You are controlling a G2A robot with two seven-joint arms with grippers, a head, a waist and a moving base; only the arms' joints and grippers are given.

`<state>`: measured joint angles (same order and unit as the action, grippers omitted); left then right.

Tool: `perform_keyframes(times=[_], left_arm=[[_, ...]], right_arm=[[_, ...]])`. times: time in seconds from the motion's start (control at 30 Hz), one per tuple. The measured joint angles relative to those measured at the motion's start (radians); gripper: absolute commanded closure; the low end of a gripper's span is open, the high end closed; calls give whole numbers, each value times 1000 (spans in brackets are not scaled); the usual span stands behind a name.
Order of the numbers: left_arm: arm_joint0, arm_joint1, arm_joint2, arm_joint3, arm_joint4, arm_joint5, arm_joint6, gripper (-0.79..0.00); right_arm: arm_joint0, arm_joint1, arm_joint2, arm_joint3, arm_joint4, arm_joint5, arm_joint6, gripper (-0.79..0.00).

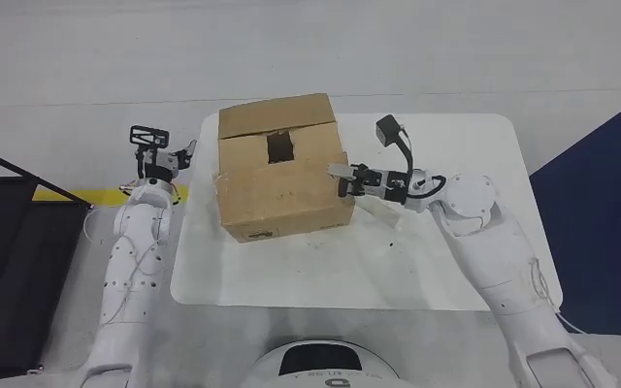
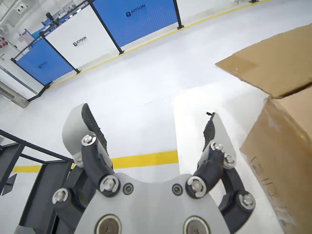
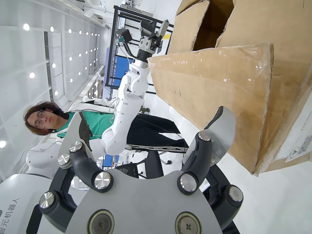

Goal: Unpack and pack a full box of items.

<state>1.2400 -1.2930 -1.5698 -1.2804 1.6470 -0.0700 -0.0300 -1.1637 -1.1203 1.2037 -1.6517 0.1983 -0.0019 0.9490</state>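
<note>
box (image 1: 279, 189) sits with my right gripper (image 1: 339, 180) spread at one side and my left gripper (image 1: 183, 153) spread near the other.

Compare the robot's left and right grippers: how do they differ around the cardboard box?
The left gripper hangs by the edge of the table, apart from the cardboard box; the right gripper is over the table at the box's flap. The left aims past the box, the right straight at it. Both are open and empty.
</note>
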Motion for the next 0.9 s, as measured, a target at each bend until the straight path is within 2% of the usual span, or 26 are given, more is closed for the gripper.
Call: perform_keyframes(times=[0.17,0.3,0.47,0.63,0.9], left_arm=[[-112,-8,68,109,32,-18,-80,-785],[-181,-18,111,187,17,-6,-74,-785],[-231,-27,145,244,7,9,-48,-785],[-234,-25,156,248,3,-40,23,-785],[-171,-12,141,192,-9,-120,113,-785]], right_arm=[[-37,8,32,-30,-4,9,-20,-785],[-77,16,64,-64,-14,22,-37,-785],[-127,26,107,-113,-18,26,-49,-785],[-153,31,127,-137,-15,21,-55,-785],[-154,33,128,-132,-1,-2,-60,-785]])
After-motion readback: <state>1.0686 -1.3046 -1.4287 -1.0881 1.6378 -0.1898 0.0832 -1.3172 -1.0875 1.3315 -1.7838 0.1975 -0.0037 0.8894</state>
